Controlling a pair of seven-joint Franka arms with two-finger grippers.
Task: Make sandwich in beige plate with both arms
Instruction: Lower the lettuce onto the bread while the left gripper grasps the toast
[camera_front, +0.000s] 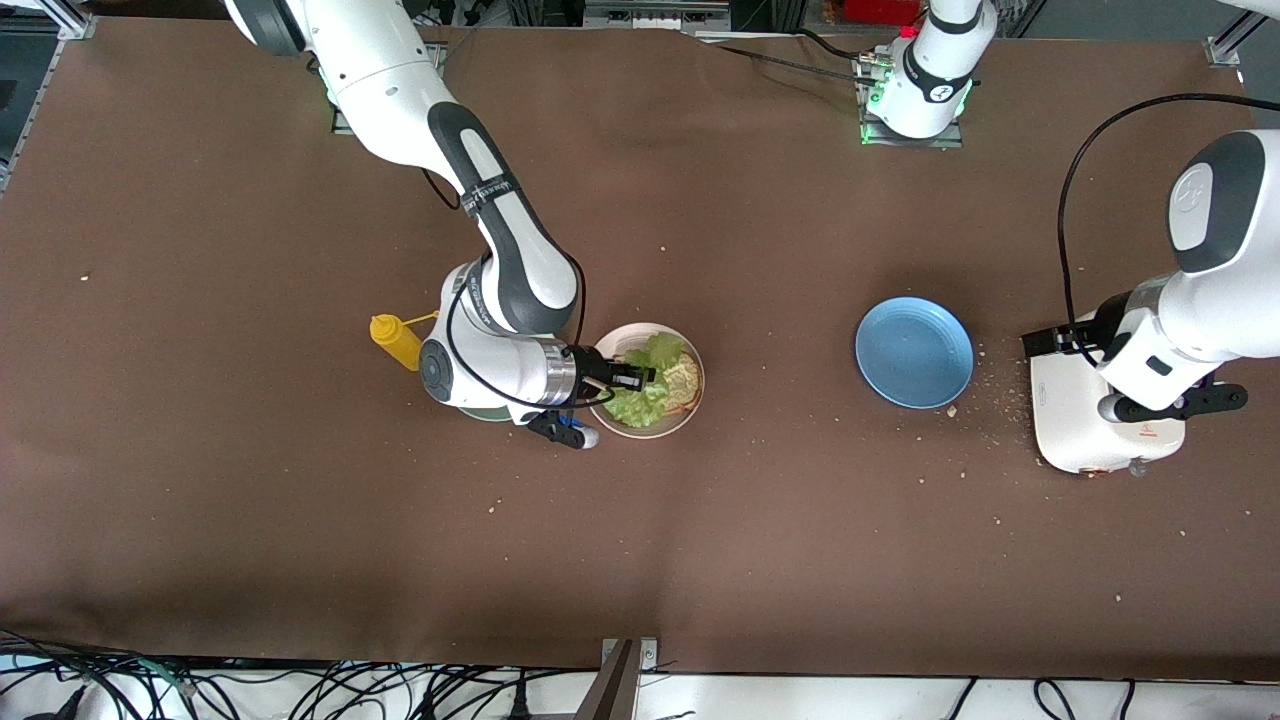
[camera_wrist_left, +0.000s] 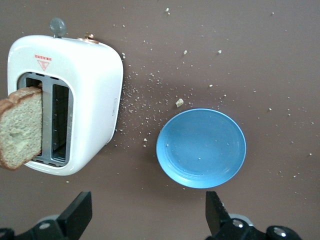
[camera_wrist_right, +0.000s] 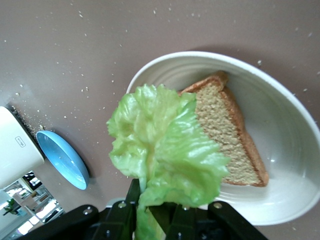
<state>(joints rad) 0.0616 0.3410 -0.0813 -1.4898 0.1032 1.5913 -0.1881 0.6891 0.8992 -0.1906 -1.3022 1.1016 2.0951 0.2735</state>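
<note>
The brown table (camera_front: 700, 520) has lots of bare room nearer the front camera. The white toaster (camera_front: 1075, 420) sits near the left arm's end, partly hidden under the left gripper (camera_wrist_left: 147, 212), jaws wide apart. Only the left wrist view shows 1 bread slice (camera_wrist_left: 20, 127) poking from a slot, plus a red label too small to read. The blue plate (camera_front: 914, 352) is beside the toaster. The beige plate (camera_front: 690, 415) holds 1 slice (camera_wrist_right: 227, 135); the right gripper (camera_wrist_right: 165, 220) is over it, clamped on the lettuce (camera_wrist_right: 165, 145).

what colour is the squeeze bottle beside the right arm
Yellow. The squeeze bottle shows best in the front view, standing toward the right arm's end of the table.
</note>
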